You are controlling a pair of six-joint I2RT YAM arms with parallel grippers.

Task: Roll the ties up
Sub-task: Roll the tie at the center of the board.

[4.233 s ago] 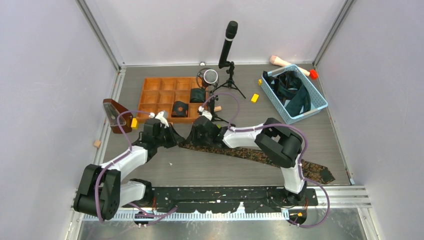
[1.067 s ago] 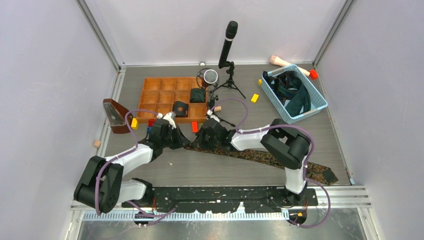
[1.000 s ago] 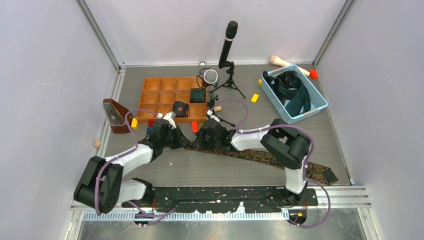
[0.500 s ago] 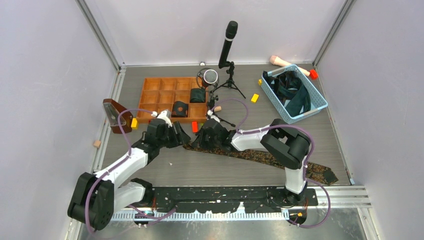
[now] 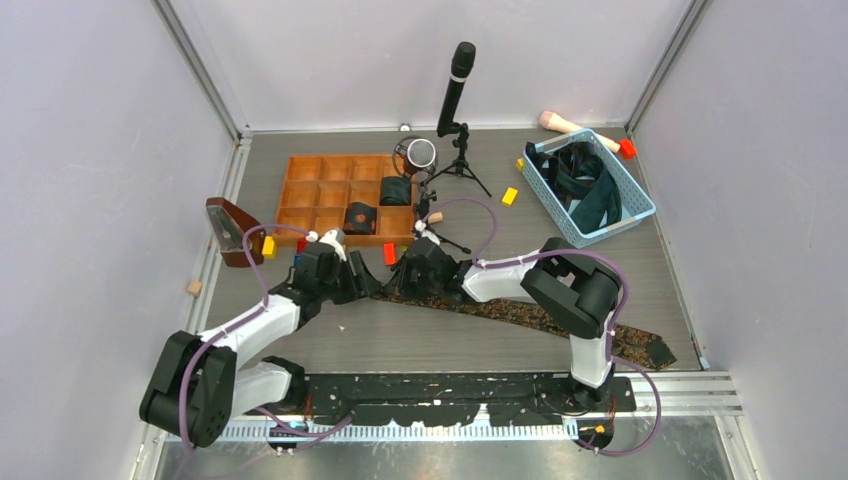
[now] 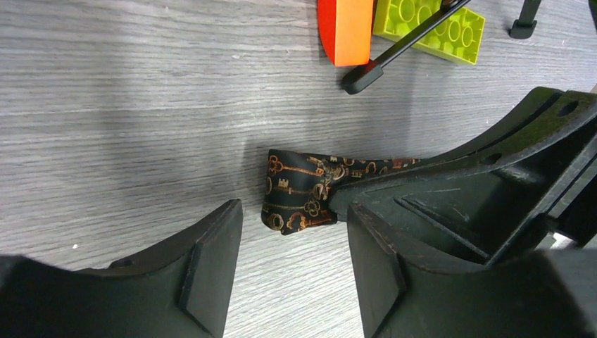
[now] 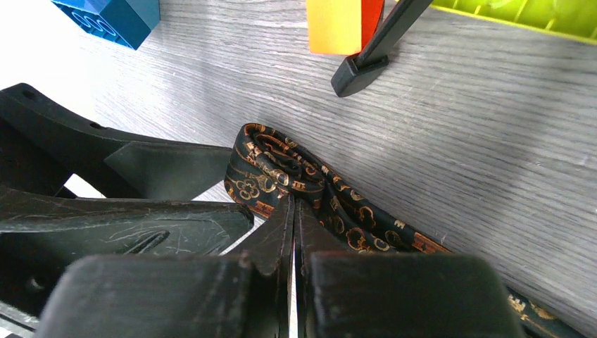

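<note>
Gold-speckled tie (image 5: 520,315) flat on worktop (image 5: 400,340), narrow end folded over. Fold lies betw. parted jaws of left end effector (image 6: 292,246). Closed right end effector (image 7: 292,204) tips on fabric. Est.: light, limp, slippery; grip at fold.

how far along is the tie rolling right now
Done: two rolls sit in the wooden tray. In hand: the patterned tie has only one end folded over, with the right claw shut on it and the left claw open at the fold. Left: most of that tie lies flat across the table, and more ties wait unrolled in the blue basket.
</note>
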